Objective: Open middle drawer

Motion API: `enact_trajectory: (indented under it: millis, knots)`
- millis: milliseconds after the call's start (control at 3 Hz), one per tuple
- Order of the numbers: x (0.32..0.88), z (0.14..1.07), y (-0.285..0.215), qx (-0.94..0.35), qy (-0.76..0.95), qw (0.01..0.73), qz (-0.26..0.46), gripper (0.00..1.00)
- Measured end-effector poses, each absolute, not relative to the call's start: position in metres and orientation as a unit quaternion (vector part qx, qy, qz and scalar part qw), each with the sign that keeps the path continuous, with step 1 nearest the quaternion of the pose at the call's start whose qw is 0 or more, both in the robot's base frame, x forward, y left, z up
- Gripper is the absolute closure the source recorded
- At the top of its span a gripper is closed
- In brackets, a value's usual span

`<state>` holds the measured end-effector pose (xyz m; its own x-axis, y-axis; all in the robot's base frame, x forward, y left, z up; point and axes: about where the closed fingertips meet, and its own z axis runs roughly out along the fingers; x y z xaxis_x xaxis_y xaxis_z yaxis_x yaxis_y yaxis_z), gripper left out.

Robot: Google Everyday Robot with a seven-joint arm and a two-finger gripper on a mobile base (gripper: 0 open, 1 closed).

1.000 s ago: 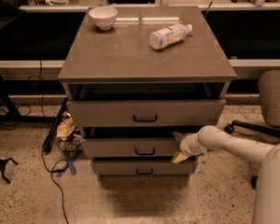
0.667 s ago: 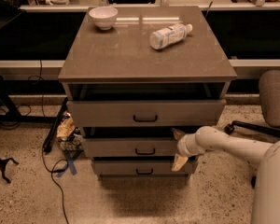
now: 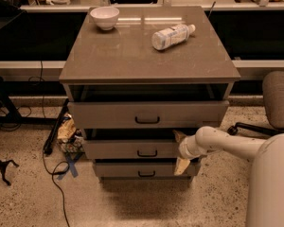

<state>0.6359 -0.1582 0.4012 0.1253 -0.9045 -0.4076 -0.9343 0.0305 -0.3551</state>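
The middle drawer [image 3: 132, 150] is the low grey-beige front with a small dark bar handle [image 3: 146, 153], between the taller top drawer [image 3: 109, 115] and the narrower bottom drawer [image 3: 123, 170]. It stands out a little, with a dark gap above it. My gripper [image 3: 181, 151] is at the right end of the middle drawer front. Its fingers are spread, one fingertip [image 3: 179, 136] above the front's top edge and the other below its bottom edge. My white arm [image 3: 227, 145] reaches in from the right.
On the cabinet top [image 3: 132, 56] stand a white bowl [image 3: 104, 17] and a lying plastic bottle [image 3: 173, 35]. The top drawer is also slightly out. Cables and a bag [image 3: 66, 131] lie on the floor at left. An office chair [image 3: 277, 100] stands at right.
My gripper has shifted slightly left and down along the right end of the middle drawer. The drawers look unchanged.
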Motion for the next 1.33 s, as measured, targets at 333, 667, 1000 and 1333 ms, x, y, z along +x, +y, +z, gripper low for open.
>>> enact_trajectory:
  millis: [333, 667, 1000, 1333]
  knots:
    - [0.641, 0.397, -0.158, -0.698, 0.663, 0.269, 0.035, 0.00]
    - [0.646, 0.397, -0.159, -0.700, 0.664, 0.260, 0.036, 0.17]
    - [0.641, 0.410, -0.167, -0.697, 0.675, 0.241, 0.019, 0.41]
    - [0.616, 0.421, -0.179, -0.684, 0.696, 0.219, 0.010, 0.64]
